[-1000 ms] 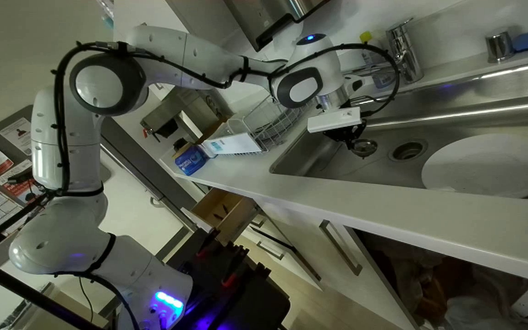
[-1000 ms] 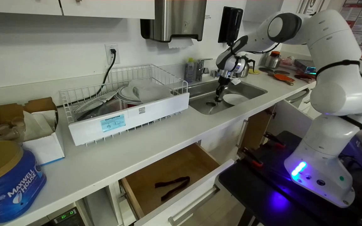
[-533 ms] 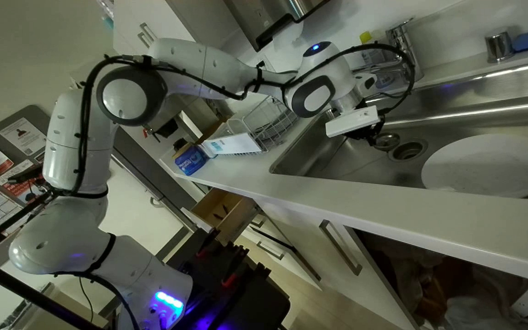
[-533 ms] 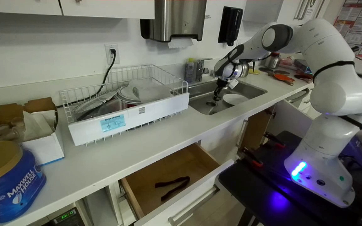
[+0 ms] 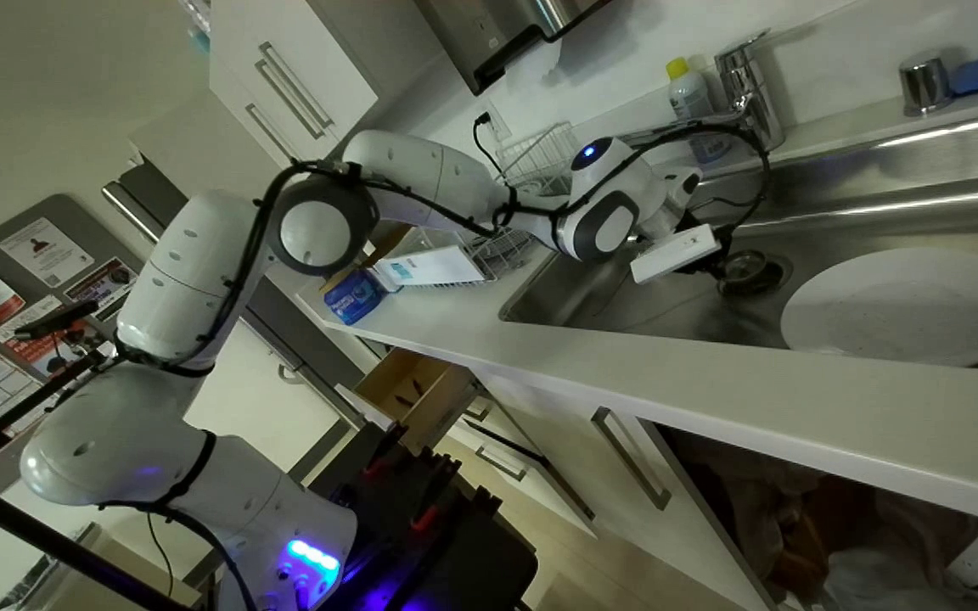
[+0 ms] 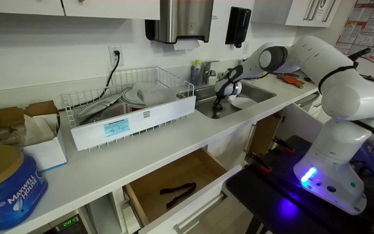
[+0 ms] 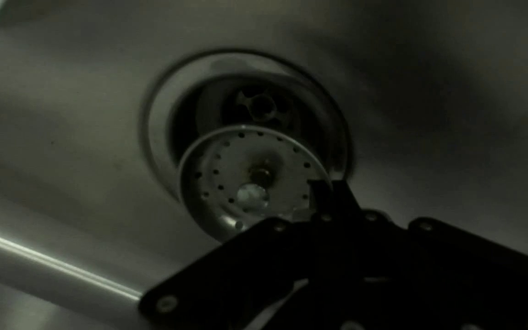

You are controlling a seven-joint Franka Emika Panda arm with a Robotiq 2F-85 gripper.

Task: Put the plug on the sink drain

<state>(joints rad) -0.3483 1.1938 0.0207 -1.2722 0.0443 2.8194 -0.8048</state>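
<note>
The plug (image 7: 239, 172) is a round metal strainer with small holes and a centre knob. In the wrist view it overlaps the lower part of the sink drain (image 7: 161, 123), whose upper ring and inside stay visible. My gripper (image 7: 330, 195) is shut on the plug's rim at the right. In an exterior view the plug (image 5: 745, 266) hangs beside the gripper (image 5: 720, 273), over the drain (image 5: 784, 271), covering much of it. The gripper (image 6: 218, 105) also reaches down into the sink there, and the plug can be made out. Whether the plug touches the drain I cannot tell.
A large white plate (image 5: 905, 305) lies in the metal sink (image 5: 659, 301), near the drain. A faucet (image 5: 750, 93) and a soap bottle (image 5: 691, 98) stand behind the sink. A white dish rack (image 6: 135, 113) stands on the counter (image 6: 115, 165) beside the sink.
My arm has reached out and lowered into the sink. The plug has moved from beside the drain to over it, still held in the gripper. The plate has not moved.
</note>
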